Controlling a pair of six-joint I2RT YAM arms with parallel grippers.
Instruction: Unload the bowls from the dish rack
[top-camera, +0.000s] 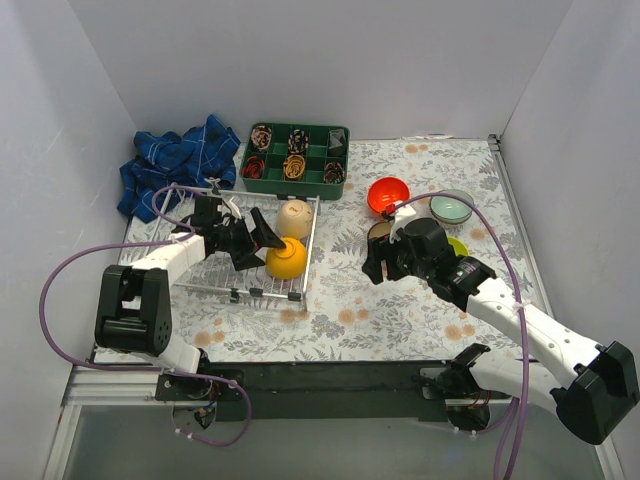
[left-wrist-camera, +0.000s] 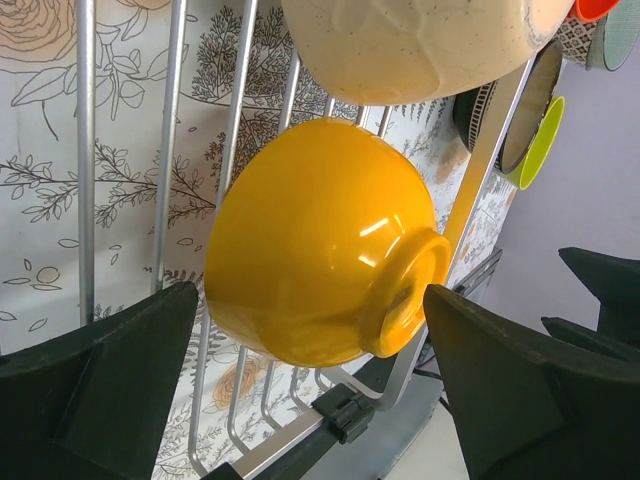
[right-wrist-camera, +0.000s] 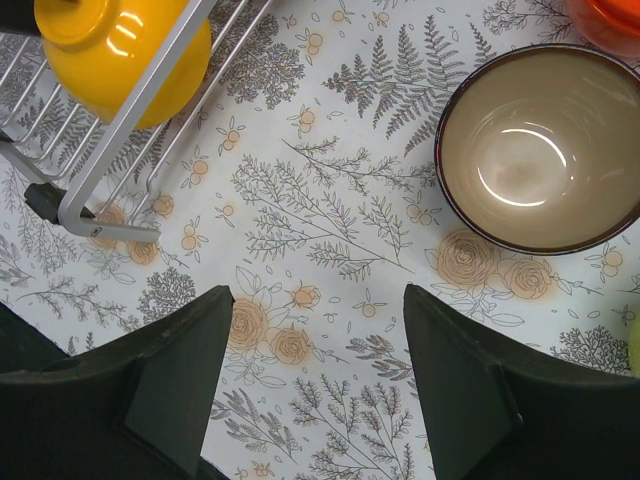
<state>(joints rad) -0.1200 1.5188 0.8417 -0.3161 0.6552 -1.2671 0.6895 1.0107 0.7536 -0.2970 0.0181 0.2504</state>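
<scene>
Yellow and glossy, a bowl (left-wrist-camera: 320, 240) lies tipped foot-outward in the wire dish rack (left-wrist-camera: 85, 150) close to its corner rail, a beige bowl (left-wrist-camera: 400, 40) just beyond it and the left gripper (left-wrist-camera: 310, 300) spread wide on either side. Bare flowered tablecloth (right-wrist-camera: 330, 200) lies open under the right gripper (right-wrist-camera: 318, 300), its fingers apart, between the rack and an upright brown-rimmed bowl (right-wrist-camera: 540, 150).

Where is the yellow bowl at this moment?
Top view, left of centre: the yellow bowl sits in the near right corner of the dish rack, just in front of the beige bowl, by the open left claw.
</scene>
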